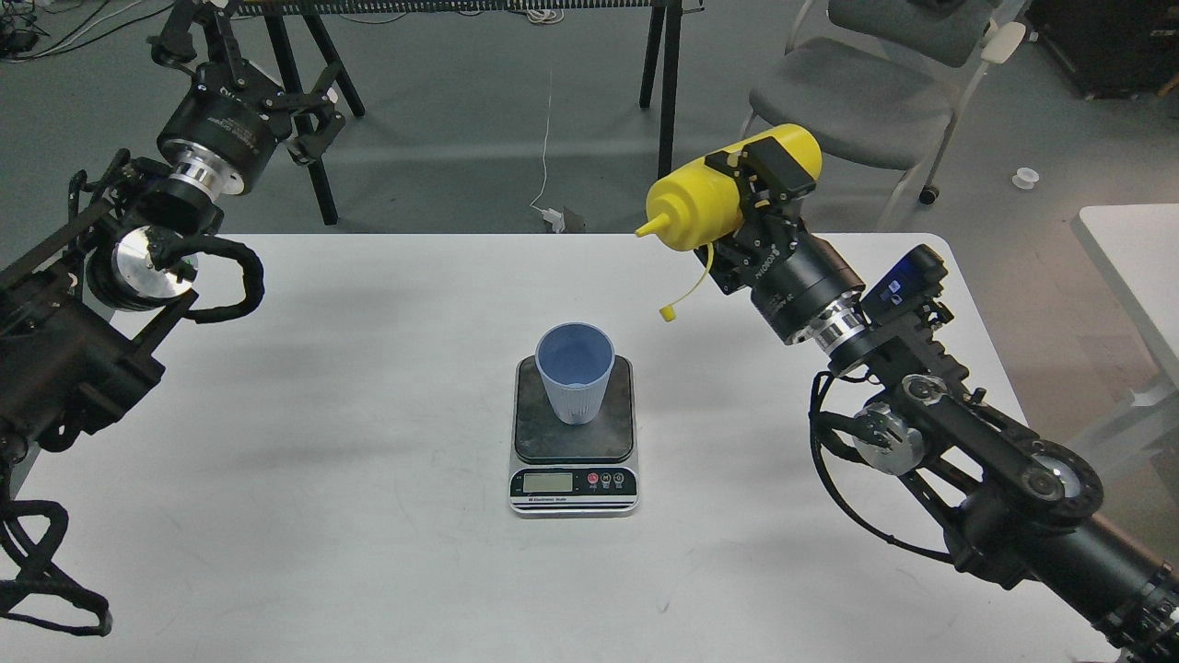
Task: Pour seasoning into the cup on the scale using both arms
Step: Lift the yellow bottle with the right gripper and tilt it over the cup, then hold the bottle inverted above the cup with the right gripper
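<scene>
a white table (322, 516) fills most of the view, with grey floor behind it, a grey chair (857, 92) past the far right corner, black stand legs (665, 83) at the back, and a white cable (548, 157) trailing down to a plug near the table's far edge. another white surface (1133, 258) shows at the right edge.

the scale (573, 442) sits near the table's middle, its display facing the near side. the cup (575, 371) stands upright on the dark weighing plate, open and unobstructed from above.

the right gripper (751, 189) is up over the far right part of the table, its fingers clamped around the seasoning bottle (700, 207). the bottle lies roughly on its side, nozzle pointing left, well apart from the cup and beyond it; its cap (667, 313) dangles on its tether below.

the left gripper (309, 110) hangs beyond the far left corner, fingers spread, gripping nothing.
</scene>
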